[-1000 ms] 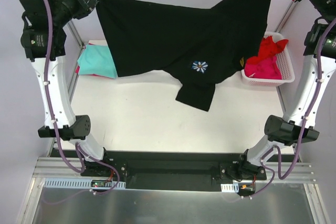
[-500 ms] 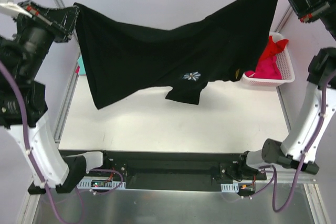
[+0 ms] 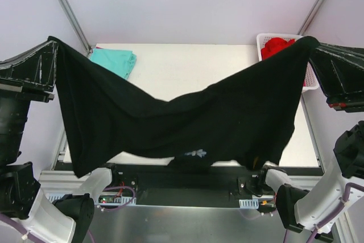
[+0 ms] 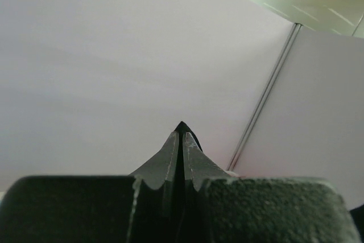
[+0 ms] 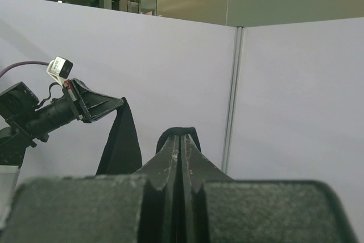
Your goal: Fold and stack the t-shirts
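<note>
A large black t-shirt point(image 3: 170, 123) hangs stretched in the air between both arms, sagging in the middle, its small flower print point(image 3: 197, 153) near the lower hem. My left gripper point(image 3: 52, 41) is shut on the shirt's left corner, a sliver of black cloth point(image 4: 190, 131) showing past its tips point(image 4: 182, 131). My right gripper point(image 3: 314, 42) is shut on the right corner, black cloth point(image 5: 182, 131) bunched over its tips point(image 5: 182, 136). A folded teal t-shirt point(image 3: 115, 60) lies at the table's back left. Red t-shirts point(image 3: 276, 46) sit in the basket.
A white slotted basket point(image 3: 263, 41) stands at the table's back right, partly hidden by the black shirt. The hanging shirt covers the front half of the white table point(image 3: 187, 66). Grey partition walls surround the cell. The left arm point(image 5: 51, 109) shows in the right wrist view.
Both grippers have swung toward the camera and lower in view, carrying the black shirt forward; it now hangs over the table's front, uncovering the teal shirt and the table's back.
</note>
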Action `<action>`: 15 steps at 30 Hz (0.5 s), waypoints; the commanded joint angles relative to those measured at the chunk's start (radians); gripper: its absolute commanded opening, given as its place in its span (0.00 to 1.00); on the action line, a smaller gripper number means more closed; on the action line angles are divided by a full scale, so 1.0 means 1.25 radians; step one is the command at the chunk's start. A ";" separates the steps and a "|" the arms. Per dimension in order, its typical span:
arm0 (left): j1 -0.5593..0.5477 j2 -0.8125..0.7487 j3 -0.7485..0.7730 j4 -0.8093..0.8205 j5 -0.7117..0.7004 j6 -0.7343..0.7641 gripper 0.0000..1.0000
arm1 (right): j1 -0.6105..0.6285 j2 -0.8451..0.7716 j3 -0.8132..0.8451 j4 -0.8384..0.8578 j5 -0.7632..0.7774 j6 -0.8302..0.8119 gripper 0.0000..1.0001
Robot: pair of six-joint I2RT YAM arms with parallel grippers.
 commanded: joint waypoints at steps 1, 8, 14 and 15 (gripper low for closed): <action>0.011 0.005 0.043 0.010 -0.085 -0.005 0.00 | 0.003 0.041 0.033 -0.021 0.072 0.034 0.00; -0.027 0.042 0.077 -0.022 -0.193 0.047 0.00 | 0.002 0.054 -0.050 -0.063 0.082 -0.033 0.00; -0.031 0.130 -0.048 -0.026 -0.122 0.039 0.00 | -0.003 0.067 -0.196 -0.119 0.055 -0.135 0.00; -0.030 0.163 -0.091 -0.023 -0.111 0.036 0.00 | -0.004 0.076 -0.212 -0.122 0.048 -0.139 0.00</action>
